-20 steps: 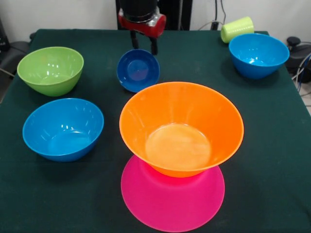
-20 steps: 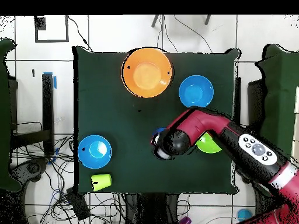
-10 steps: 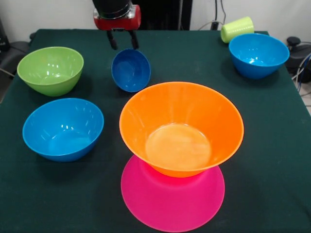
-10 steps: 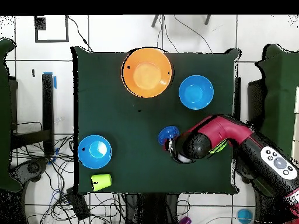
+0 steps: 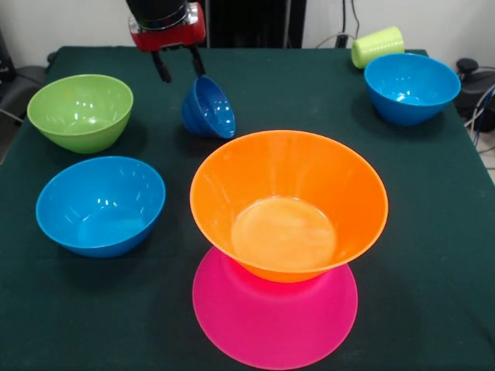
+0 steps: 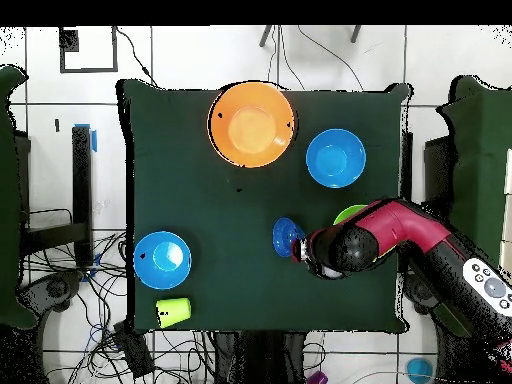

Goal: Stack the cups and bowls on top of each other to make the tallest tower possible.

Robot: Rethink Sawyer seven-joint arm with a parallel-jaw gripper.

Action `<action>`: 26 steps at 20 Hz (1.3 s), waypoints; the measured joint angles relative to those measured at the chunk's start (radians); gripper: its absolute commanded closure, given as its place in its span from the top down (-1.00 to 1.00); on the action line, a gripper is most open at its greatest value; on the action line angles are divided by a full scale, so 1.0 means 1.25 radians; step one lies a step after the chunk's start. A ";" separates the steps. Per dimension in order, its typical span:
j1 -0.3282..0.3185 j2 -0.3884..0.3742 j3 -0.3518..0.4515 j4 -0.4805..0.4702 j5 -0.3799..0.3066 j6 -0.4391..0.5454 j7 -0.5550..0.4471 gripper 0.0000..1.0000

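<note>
We see the gripper (image 5: 177, 65), fingers spread, one at the rim of the small dark-blue bowl (image 5: 209, 108), which tilts on the bench (image 5: 433, 232) behind the orange bowl (image 5: 288, 202).

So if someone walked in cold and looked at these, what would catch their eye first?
Probably the big orange bowl sitting upright on the overturned pink bowl at the table's front edge in the front view. Next, behind it, the small dark-blue bowl tipped steeply on its side, its rim at one finger of the open end effector. A yellow-green cup lies on its side at the far corner.
</note>
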 measured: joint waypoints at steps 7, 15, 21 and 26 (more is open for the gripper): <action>0.000 0.000 0.007 0.013 0.015 0.000 0.000 1.00; 0.000 0.000 0.011 0.019 0.019 0.000 0.000 1.00; 0.000 0.000 0.017 0.024 0.019 0.000 0.000 1.00; 0.007 -0.005 0.019 0.023 0.008 0.000 0.000 1.00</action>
